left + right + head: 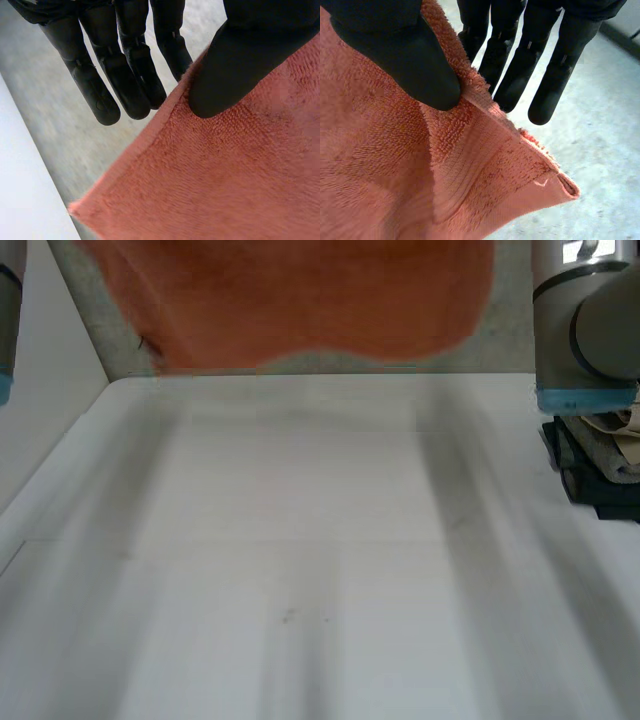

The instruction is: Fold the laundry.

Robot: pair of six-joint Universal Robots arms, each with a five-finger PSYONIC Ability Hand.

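Nearest, the worktop point(320, 570) runs out to the orange towel point(300, 300), held up beyond its far edge, long axis side to side. The left robot hand point(240, 65) pinches its edge near a corner, thumb over straight fingers point(130, 85) — the right robot hand point(395, 50) pinches likewise, seemingly at the opposite end.

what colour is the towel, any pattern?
Plain orange-pink terry towel, no print. It shows best in the right wrist view.

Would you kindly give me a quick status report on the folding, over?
Left hand pinches orange towel at an edge; right hand pinches it near a corner. Towel past far edge of table. Cloth pile at table's right side.
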